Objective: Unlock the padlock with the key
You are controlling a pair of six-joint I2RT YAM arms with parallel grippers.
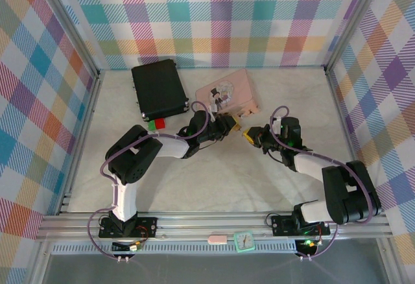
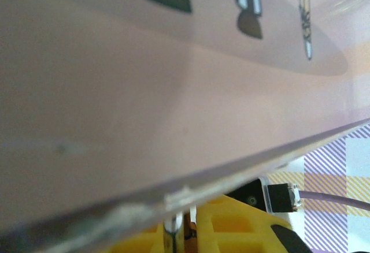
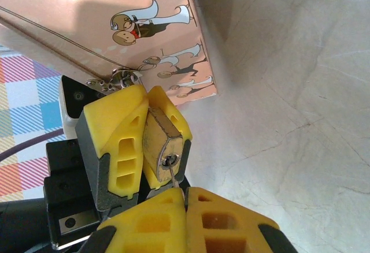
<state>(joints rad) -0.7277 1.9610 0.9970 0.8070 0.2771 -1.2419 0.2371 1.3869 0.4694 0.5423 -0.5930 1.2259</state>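
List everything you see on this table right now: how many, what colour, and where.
padlock: one, brass, at the tin's edge, clamped between yellow fingers
key: one, silver, tip in the padlock's keyhole
tin: one, pink, far middle of the table
case: one, black, left of the tin
blocks: two, one red and one green, at the case's near edge
clock: one, teal, on the near rail
table: one, pale marbled
left gripper: one, yellow fingers, shut on the padlock
right gripper: one, yellow fingers, shut on the key
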